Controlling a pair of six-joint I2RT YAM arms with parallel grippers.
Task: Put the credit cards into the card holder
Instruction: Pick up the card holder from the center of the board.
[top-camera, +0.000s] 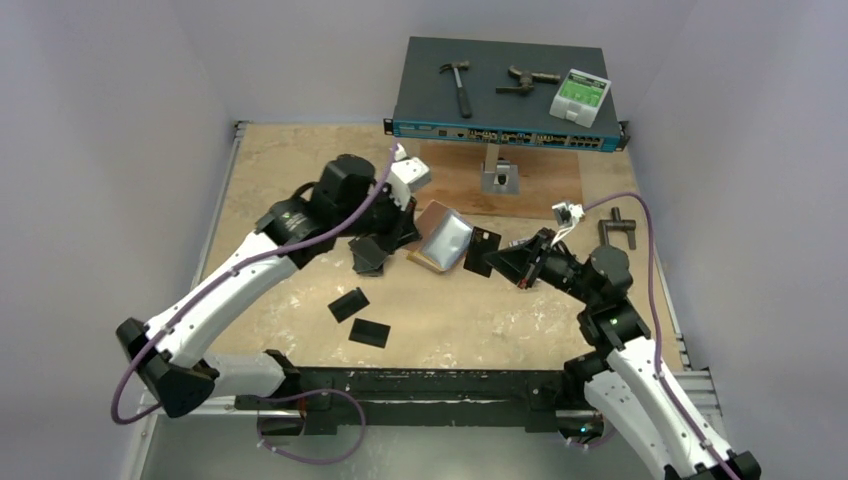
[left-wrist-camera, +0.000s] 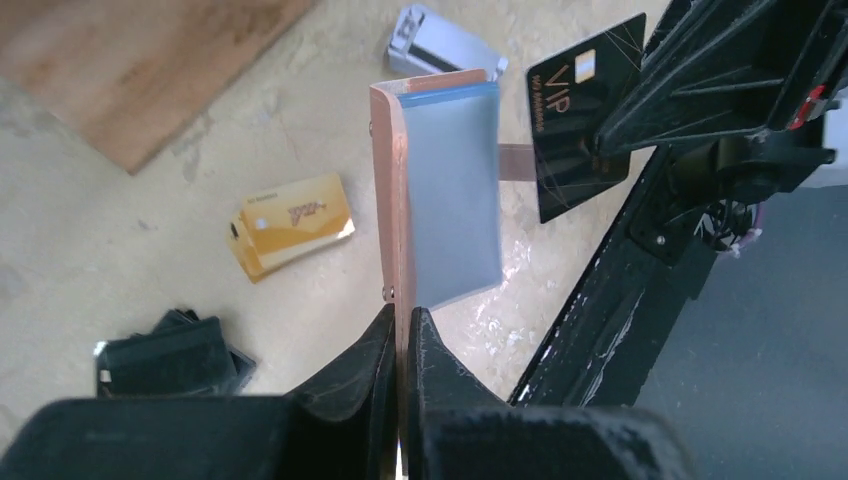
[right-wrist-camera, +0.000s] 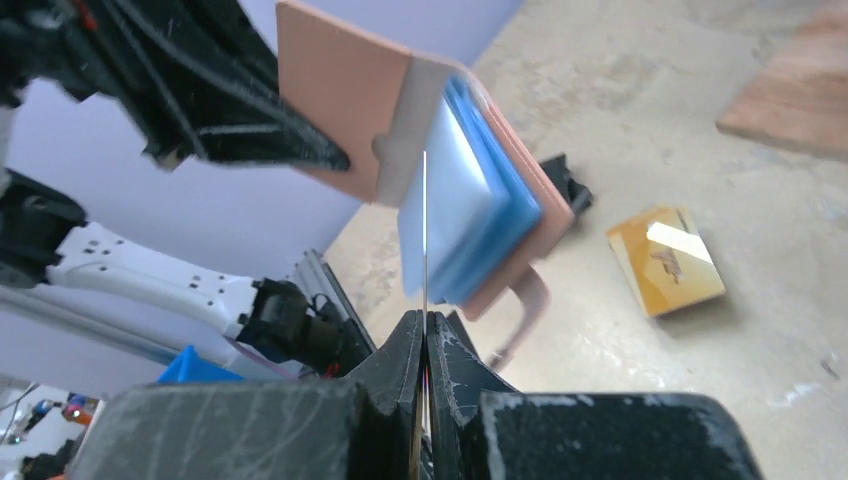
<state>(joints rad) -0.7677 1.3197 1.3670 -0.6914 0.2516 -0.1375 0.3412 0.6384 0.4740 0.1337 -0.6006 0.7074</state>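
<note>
The salmon-pink card holder (top-camera: 445, 238) is held open and tilted above the table's middle, its blue-grey pockets (left-wrist-camera: 450, 190) facing right. My left gripper (left-wrist-camera: 402, 318) is shut on its pink flap (left-wrist-camera: 385, 200). My right gripper (right-wrist-camera: 425, 320) is shut on one black credit card (left-wrist-camera: 580, 120), which shows edge-on (right-wrist-camera: 425, 230) just in front of the holder's pockets (right-wrist-camera: 470, 200). The snap tab (right-wrist-camera: 530, 300) hangs below. Orange-gold cards (left-wrist-camera: 290, 222) lie on the table. Two single black cards (top-camera: 348, 303) (top-camera: 369, 332) and a black stack (top-camera: 370, 255) lie near the left arm.
A network switch (top-camera: 505, 95) stands at the back with a hammer (top-camera: 458, 85) and other tools on it. A wooden board (top-camera: 540, 185) with a small metal stand (top-camera: 498, 178) lies before it. A black clamp (top-camera: 617, 228) sits at the right. A small grey block (left-wrist-camera: 430, 45) lies beyond the holder.
</note>
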